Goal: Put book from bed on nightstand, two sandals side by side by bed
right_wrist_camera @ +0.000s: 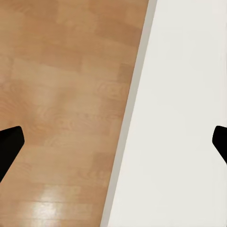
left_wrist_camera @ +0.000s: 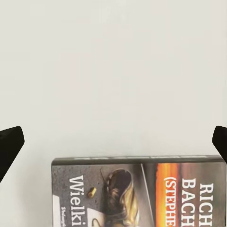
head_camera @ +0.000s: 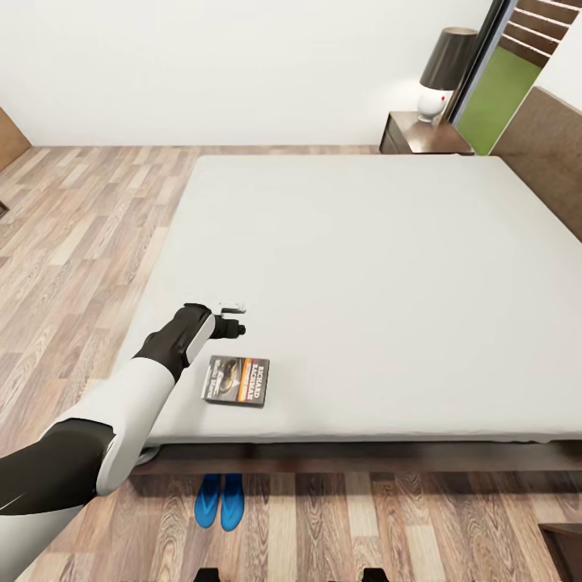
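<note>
- The book (head_camera: 236,381) lies flat on the bed (head_camera: 388,267), near the mattress edge closest to the robot, cover up.
- The left gripper (head_camera: 235,318) hovers over the mattress just beyond the book; in the left wrist view its fingertips (left_wrist_camera: 10,144) stand wide apart, holding nothing.
- The right gripper (right_wrist_camera: 113,142) is also spread, facing the line where a white wall meets the wood floor (right_wrist_camera: 61,94).
- I judge the book (left_wrist_camera: 142,191) thin, light and a little flexible; the soft mattress gives no gap under it, so pinching one free edge seems best.
- The two blue sandals (head_camera: 220,500) lie together on the floor, just beside the bed's near side.
- The nightstand (head_camera: 422,133) stands far from the book, at the headboard end.
</note>
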Controlling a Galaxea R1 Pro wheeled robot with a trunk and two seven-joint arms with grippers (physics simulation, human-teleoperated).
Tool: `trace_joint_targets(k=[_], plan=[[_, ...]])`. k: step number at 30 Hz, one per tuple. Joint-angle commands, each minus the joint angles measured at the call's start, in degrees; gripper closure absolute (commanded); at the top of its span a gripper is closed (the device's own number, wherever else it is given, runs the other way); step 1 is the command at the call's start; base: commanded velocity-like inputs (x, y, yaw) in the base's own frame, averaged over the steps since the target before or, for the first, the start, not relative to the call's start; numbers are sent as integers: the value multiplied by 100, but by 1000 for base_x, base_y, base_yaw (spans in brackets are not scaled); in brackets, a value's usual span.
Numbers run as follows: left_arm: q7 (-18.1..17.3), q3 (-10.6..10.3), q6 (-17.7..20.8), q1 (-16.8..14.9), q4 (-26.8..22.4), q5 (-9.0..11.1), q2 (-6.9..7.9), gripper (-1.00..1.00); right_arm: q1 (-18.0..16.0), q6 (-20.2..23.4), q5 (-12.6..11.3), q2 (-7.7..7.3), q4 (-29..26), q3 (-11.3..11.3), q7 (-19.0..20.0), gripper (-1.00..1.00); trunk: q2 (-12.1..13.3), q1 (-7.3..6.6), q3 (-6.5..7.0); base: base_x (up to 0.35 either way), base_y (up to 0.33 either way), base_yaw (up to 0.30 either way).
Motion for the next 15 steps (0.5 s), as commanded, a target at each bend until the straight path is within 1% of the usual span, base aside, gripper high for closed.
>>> trace_joint_targets(k=[1,15], plan=[[29,-25,22,-3,-7,48,4,-100,1,21,34,0,-6,0,3,-100,-2,0,-11,0,0,0],[29,-28,13,-5,-14,46,-7,-100,1,27,35,0,-6,5,4,-100,-2,0,-137,0,0,0]])
